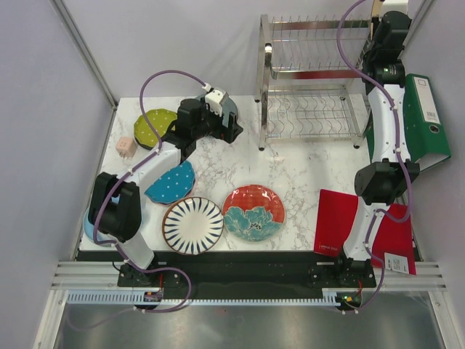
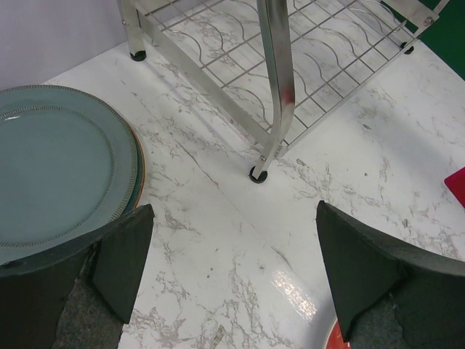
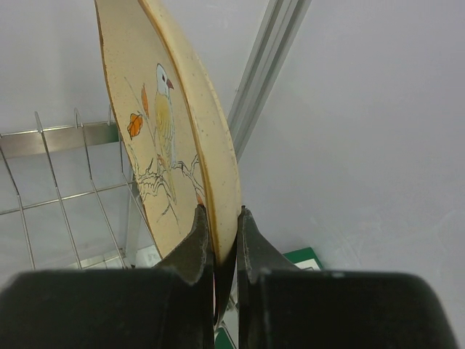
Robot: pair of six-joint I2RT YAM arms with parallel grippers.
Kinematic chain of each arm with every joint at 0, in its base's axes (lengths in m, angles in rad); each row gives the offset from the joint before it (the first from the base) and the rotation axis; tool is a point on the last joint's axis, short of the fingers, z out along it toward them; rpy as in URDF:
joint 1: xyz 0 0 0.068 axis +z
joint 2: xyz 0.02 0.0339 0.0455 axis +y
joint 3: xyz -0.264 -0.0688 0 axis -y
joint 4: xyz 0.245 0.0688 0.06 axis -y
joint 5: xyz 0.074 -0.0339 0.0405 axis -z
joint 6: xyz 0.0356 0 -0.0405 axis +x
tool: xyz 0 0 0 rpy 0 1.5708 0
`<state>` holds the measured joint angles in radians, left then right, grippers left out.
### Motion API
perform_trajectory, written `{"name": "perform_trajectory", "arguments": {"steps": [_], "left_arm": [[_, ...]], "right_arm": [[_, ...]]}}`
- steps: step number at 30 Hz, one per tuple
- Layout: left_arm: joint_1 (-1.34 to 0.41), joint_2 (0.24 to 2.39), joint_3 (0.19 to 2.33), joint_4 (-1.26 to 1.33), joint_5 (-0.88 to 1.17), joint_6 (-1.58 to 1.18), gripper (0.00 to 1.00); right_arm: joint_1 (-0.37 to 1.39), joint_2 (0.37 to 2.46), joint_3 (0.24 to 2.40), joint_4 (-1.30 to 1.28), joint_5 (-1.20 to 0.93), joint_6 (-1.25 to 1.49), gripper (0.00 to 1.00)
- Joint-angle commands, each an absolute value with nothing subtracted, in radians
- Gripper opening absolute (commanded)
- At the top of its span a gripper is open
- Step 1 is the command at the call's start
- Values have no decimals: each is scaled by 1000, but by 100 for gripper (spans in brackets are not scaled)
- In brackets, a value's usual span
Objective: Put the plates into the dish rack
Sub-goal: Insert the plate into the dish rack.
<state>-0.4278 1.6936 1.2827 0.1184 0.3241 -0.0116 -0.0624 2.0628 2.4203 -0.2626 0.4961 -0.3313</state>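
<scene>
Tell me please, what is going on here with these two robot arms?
The right gripper is shut on the tan bird plate, held on edge close to the upper wires of the dish rack. The left gripper is open and holds nothing, well above the table beside the grey-blue plate. The lime plate, the teal dotted plate, the striped plate and the red floral plate lie flat on the table.

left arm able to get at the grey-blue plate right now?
Probably yes. The left gripper is open and hangs at the rim of the grey-blue plate, nothing between them; the dish rack stands clear on the other side.
</scene>
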Motion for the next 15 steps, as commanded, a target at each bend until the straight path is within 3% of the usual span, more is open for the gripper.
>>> {"name": "perform_trajectory", "arguments": {"steps": [1,15], "left_arm": [[-426,1706,1312,176,344,-52,100],[-425,1723,1313,193,364,-57,100]], "right_arm": [[-106,2030,2519,-117,540,-288,0],[-41,1942,2411,-114,575,-333,0]]}}
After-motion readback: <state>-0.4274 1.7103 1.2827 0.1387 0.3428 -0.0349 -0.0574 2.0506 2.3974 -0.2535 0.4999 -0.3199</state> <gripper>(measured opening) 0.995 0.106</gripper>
